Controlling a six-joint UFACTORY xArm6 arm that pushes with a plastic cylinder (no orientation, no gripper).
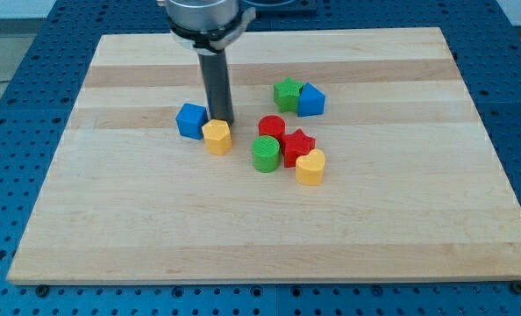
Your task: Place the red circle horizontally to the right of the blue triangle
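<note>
Nearest the view's bottom edge lies the bare front of the wooden board, resting on a blue perforated table. The first block met going up is the yellow heart, touching the red star just above it. To the star's left, touching it, stands the green cylinder. The red circle sits right behind the green cylinder and against the star's upper left, so these four form one tight cluster at the board's middle.

Further to the view's left, the yellow hexagon block sits apart from the cluster. The rod's tip comes down just behind this yellow block, touching or nearly touching it, with the blue cube close on the tip's left. The arm carries no jaws, only the dark rod, so nothing is grasped.

Farther up and to the right, the green star and the blue triangle stand pressed together, the triangle on the right. The red circle lies below and left of that triangle
</note>
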